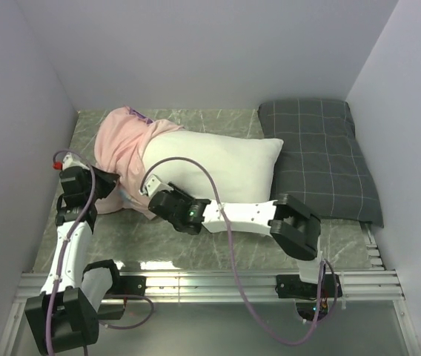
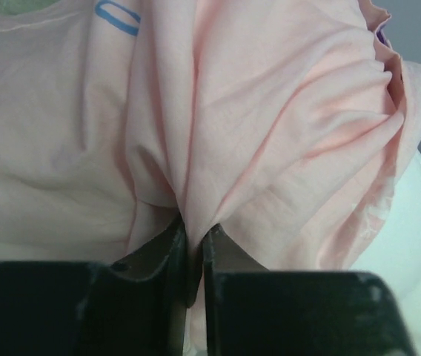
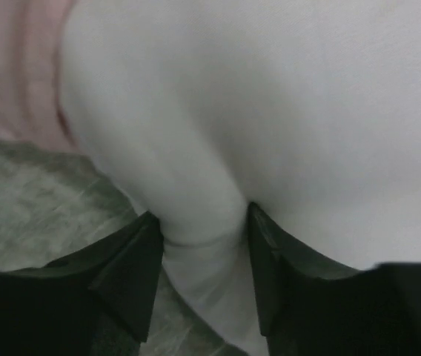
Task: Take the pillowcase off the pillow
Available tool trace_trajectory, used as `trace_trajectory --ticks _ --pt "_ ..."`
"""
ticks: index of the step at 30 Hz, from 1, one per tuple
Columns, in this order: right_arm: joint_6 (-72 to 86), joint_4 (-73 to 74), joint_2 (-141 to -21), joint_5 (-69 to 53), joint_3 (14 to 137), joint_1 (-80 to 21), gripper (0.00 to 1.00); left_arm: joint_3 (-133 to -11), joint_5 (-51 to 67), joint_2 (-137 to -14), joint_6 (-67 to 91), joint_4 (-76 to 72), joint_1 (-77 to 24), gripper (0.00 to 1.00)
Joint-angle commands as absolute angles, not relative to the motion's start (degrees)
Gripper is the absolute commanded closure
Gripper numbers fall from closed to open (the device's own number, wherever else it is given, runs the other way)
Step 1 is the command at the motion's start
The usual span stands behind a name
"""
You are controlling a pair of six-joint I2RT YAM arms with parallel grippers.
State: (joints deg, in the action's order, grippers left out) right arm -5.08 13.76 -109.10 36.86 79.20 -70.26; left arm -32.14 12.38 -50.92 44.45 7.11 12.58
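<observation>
Top external: pillowcase bunched over the left end of pillow, centre-left of frame. Wrist views only: left gripper pinches pink fabric, right gripper clamps a white pillow fold.

The left end of the pillow is hidden inside the pillowcase, whose printed side shows only as a purple sliver at its far edge. From above, the tips of the left gripper are lost in pink folds, and those of the right gripper lie under the pillow's near edge. The right wrist view is blurred.
</observation>
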Motion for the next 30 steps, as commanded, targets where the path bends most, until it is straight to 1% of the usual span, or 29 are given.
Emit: trace_trajectory --ticks 1,2,3,4,6,7,8,10,11,12,15,17,21,23,26,27,30 --pt "-4.40 13.87 -110.22 45.96 84.71 -67.51 0.74 -37.08 12.22 -50.80 41.66 7.81 10.73 0.82" --pt "-3.18 14.84 -109.61 46.14 85.77 -66.63 1.00 -37.87 12.13 -50.71 40.88 8.26 10.37 0.80" --pt "-3.08 15.55 -108.56 45.71 87.00 -66.45 1.00 -39.71 12.22 -50.63 40.43 8.78 9.94 0.77" --pt "-3.08 15.99 -106.37 44.31 87.71 -66.10 1.00 -40.60 12.13 -50.63 39.91 9.31 9.58 0.68" --pt "-2.81 19.92 -104.68 42.98 91.90 -65.22 1.00 -44.01 12.57 -50.45 37.89 10.63 8.79 0.57" --pt "-2.03 22.13 -103.72 42.28 93.93 -64.95 1.00 -45.51 12.22 -50.36 37.27 11.33 7.66 0.48" --pt "-1.59 26.85 -103.54 40.97 98.83 -64.60 1.00 -46.92 12.13 -50.01 35.96 12.73 6.95 0.44" --pt "-0.44 31.62 -103.18 39.56 104.39 -63.72 1.00 -51.75 11.08 -49.92 34.90 14.75 4.49 0.36" --pt "-0.27 33.64 -103.36 38.85 107.20 -63.55 1.00 -53.51 10.73 -50.01 34.11 15.72 3.53 0.35" --pt "-0.18 37.14 -103.36 38.85 112.62 -63.20 1.00 -56.57 10.03 -49.92 33.84 18.08 2.56 0.34" --pt "-0.09 41.55 -103.97 38.24 120.90 -61.70 1.00 -61.06 6.34 -49.75 33.57 21.87 -2.00 0.33" --pt "-0.09 43.23 -104.06 36.48 123.74 -60.38 1.00 -62.22 3.88 -49.92 33.22 23.20 -4.82 0.32" --pt "1.76 41.67 -102.40 34.02 121.03 -59.59 1.00 -61.00 2.55 -50.80 33.40 22.15 -8.61 0.30" --pt "2.46 41.05 -101.95 33.31 119.71 -59.07 1.00 -60.47 2.20 -52.46 34.01 21.53 -12.11 0.30" --pt "3.43 41.31 -102.92 32.34 119.44 -58.01 1.00 -59.86 -3.93 -55.44 33.93 22.23 -19.32 0.29" --pt "3.60 41.48 -103.01 32.26 119.18 -57.66 1.00 -59.59 -7.61 -56.33 33.84 22.67 -21.77 0.29" --pt "4.22 41.05 -102.31 31.90 117.78 -56.61 1.00 -59.24 -12.46 -58.27 34.98 24.34 -22.68 0.42"
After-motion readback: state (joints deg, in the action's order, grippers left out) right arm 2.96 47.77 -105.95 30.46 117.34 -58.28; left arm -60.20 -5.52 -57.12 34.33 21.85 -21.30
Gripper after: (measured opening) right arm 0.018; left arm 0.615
